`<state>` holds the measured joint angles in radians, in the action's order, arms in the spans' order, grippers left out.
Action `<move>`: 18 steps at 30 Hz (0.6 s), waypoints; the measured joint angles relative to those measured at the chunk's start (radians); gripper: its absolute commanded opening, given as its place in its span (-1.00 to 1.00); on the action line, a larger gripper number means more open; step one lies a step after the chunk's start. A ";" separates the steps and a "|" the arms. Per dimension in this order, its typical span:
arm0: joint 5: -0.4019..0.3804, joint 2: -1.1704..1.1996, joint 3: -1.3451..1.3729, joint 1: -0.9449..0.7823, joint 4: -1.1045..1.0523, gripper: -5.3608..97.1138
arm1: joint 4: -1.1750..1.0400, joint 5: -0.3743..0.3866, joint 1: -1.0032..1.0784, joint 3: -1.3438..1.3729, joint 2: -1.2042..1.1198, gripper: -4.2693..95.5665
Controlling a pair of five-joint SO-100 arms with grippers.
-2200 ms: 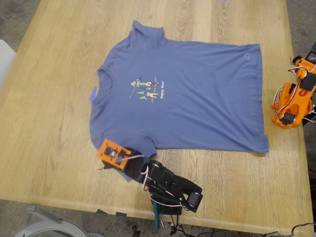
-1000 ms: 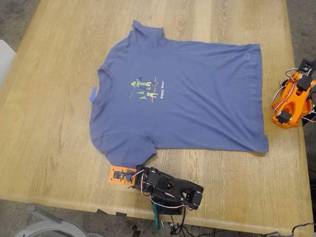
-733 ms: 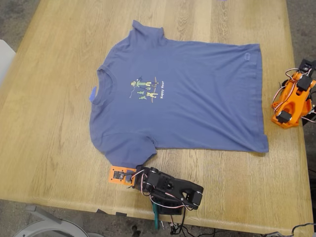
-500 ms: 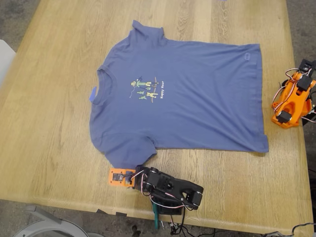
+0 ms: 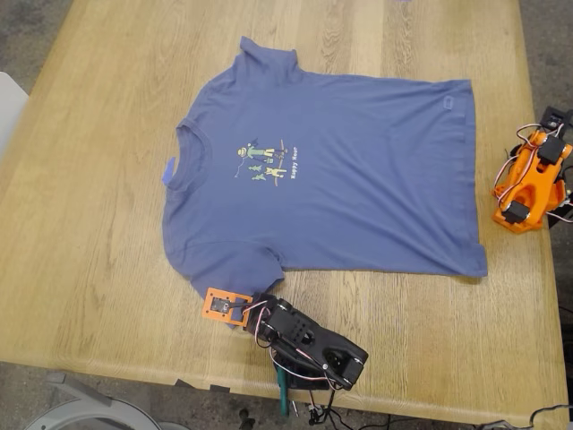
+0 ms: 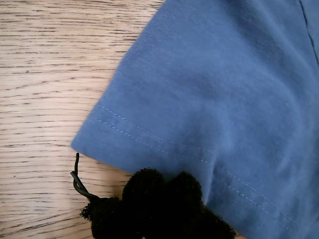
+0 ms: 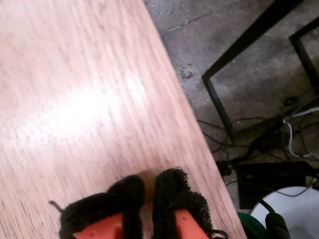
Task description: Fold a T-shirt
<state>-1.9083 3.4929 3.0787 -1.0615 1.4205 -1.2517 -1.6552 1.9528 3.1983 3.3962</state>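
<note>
The slate-blue T-shirt (image 5: 358, 179) lies flat and face up on the wooden table (image 5: 81, 233). Its chest print (image 5: 267, 162) shows, and its collar points to the exterior view's left. My first gripper (image 5: 224, 305), on the black arm at the near table edge, sits at the hem of the near sleeve. In the first wrist view its black padded tips (image 6: 164, 196) are pressed together over the sleeve hem (image 6: 149, 144). I cannot tell whether cloth is pinched. My second gripper (image 7: 149, 191) is shut on nothing, above bare wood at the table edge.
The orange second arm (image 5: 530, 179) is folded at the exterior view's right table edge, clear of the shirt. A small blue tape strip (image 5: 168, 170) lies by the collar. Beyond the table edge are floor, cables and a black frame (image 7: 259, 74).
My first gripper was on the near sleeve, drew back onto bare wood, and has now moved up to the sleeve hem again. The second arm has stayed folded for the last second.
</note>
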 measured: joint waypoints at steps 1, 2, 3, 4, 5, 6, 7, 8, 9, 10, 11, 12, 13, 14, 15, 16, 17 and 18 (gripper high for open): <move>0.002 0.000 0.000 -0.008 0.000 -0.89 | 0.000 0.000 -0.006 0.000 0.000 -0.78; 0.006 0.000 0.000 -0.012 0.000 -0.90 | 0.000 0.000 -0.008 0.000 0.000 -0.78; -0.009 0.000 0.000 -0.014 -0.002 -0.90 | 0.000 0.000 -0.009 0.000 0.000 -0.78; -0.040 0.000 0.000 -0.012 -0.002 -0.90 | 0.000 0.000 -0.008 0.000 0.000 -0.79; -0.077 0.000 0.000 -0.011 -0.002 -0.90 | 0.000 0.000 -0.006 0.000 0.000 -0.79; -0.103 0.000 0.000 -0.011 -0.002 -0.90 | 0.000 0.000 -0.006 0.000 0.000 -0.80; -0.112 0.000 0.000 -0.009 -0.003 -0.89 | 0.000 0.000 -0.008 0.000 0.000 -0.78; -0.117 0.000 0.000 0.005 -0.003 -0.89 | 0.000 0.005 -0.015 0.000 0.000 -0.74; -0.124 0.000 0.000 0.025 -0.003 -0.88 | 0.000 0.014 -0.031 0.000 0.000 -0.72; -0.144 0.000 0.000 0.040 -0.003 -0.88 | 0.000 0.023 -0.049 0.000 0.000 -0.71; -0.181 0.000 0.000 0.052 -0.005 -0.88 | 0.003 0.032 -0.061 0.000 0.000 -0.69; -0.213 0.000 0.000 0.058 -0.005 -0.89 | 0.031 0.038 -0.061 0.000 0.000 -0.69; -0.229 0.000 -0.002 0.061 -0.009 -0.89 | 0.078 0.051 -0.063 0.000 0.000 -0.69; -0.221 0.000 0.000 0.063 -0.020 -0.88 | 0.123 0.084 -0.066 -0.005 0.000 -0.68; -0.198 0.000 0.000 0.064 -0.046 -0.88 | 0.133 0.104 -0.067 -0.018 0.000 -0.68; -0.184 0.000 0.000 0.069 -0.092 -0.88 | 0.120 0.123 -0.069 -0.035 0.000 -0.68; -0.163 0.000 0.002 0.072 -0.146 -0.85 | 0.095 0.137 -0.078 -0.069 0.000 -0.69; -0.120 0.000 0.003 0.066 -0.212 -0.81 | 0.069 0.150 -0.092 -0.095 0.000 -0.67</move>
<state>-2.0279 3.4929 3.0818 -0.9956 1.2088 -1.1827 -1.5048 1.8607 3.1032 3.3962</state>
